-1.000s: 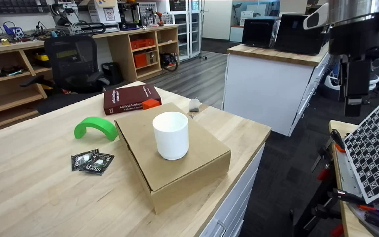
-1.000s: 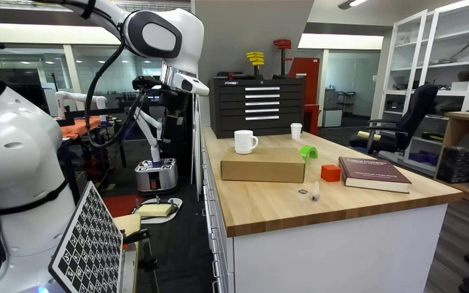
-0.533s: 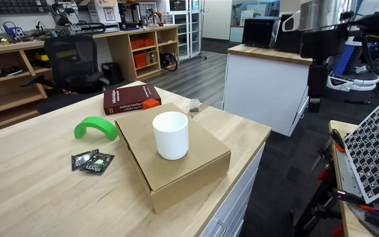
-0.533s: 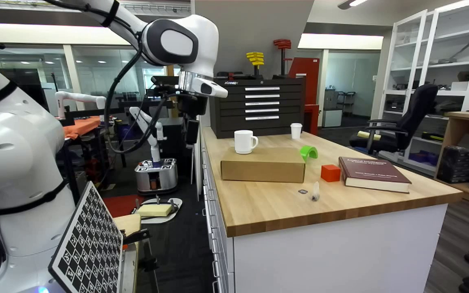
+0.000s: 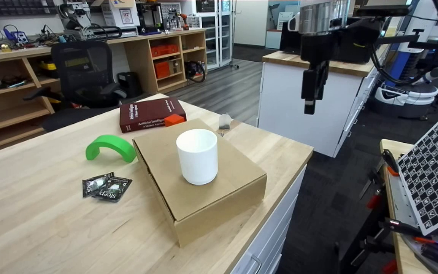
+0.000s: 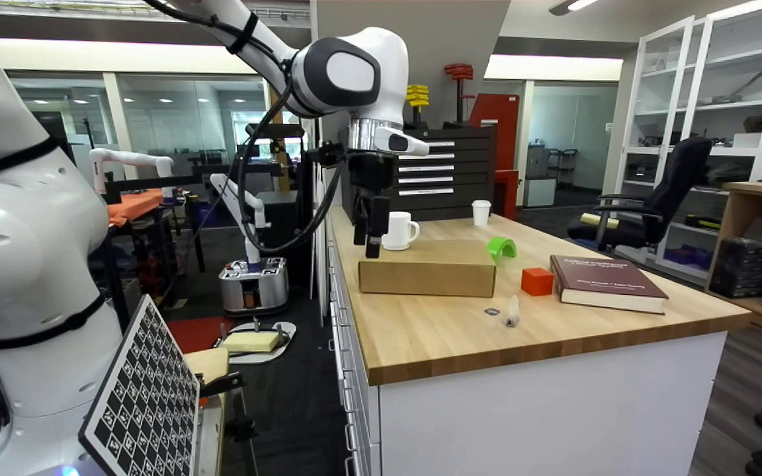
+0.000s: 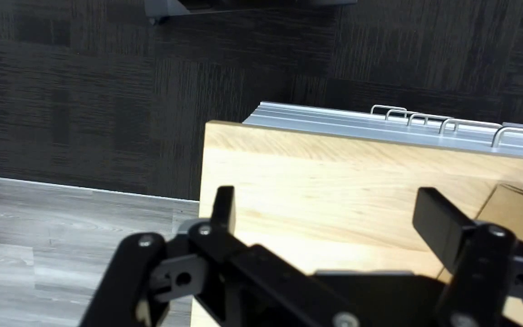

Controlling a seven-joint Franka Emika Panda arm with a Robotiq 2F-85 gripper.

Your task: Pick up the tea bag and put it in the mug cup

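The tea bag, a small pale sachet (image 5: 225,121), rests on the wooden table near its edge; it also shows in an exterior view (image 6: 512,313), with its small tag beside it. The white mug cup (image 5: 198,158) stands upright on a cardboard box; in an exterior view (image 6: 394,231) its handle shows. My gripper (image 5: 314,102) hangs in the air above the table-edge side, apart from the mug and the tea bag. In an exterior view the gripper (image 6: 366,243) partly covers the view beside the mug. In the wrist view the gripper (image 7: 325,204) is open and holds nothing; tea bag and mug are hidden or out of that view.
The cardboard box (image 5: 222,190) lies flat under the mug. A thick maroon book (image 5: 152,114), a red-orange block (image 5: 174,120), a green arch (image 5: 110,146) and black packets (image 5: 107,186) lie on the table. A paper cup (image 6: 481,213) and black tool chest (image 6: 447,173) stand farther back.
My arm has swung toward the table and lowered a little, bringing the gripper closer to the box and tea bag. The tea bag, mug and other objects have not moved.
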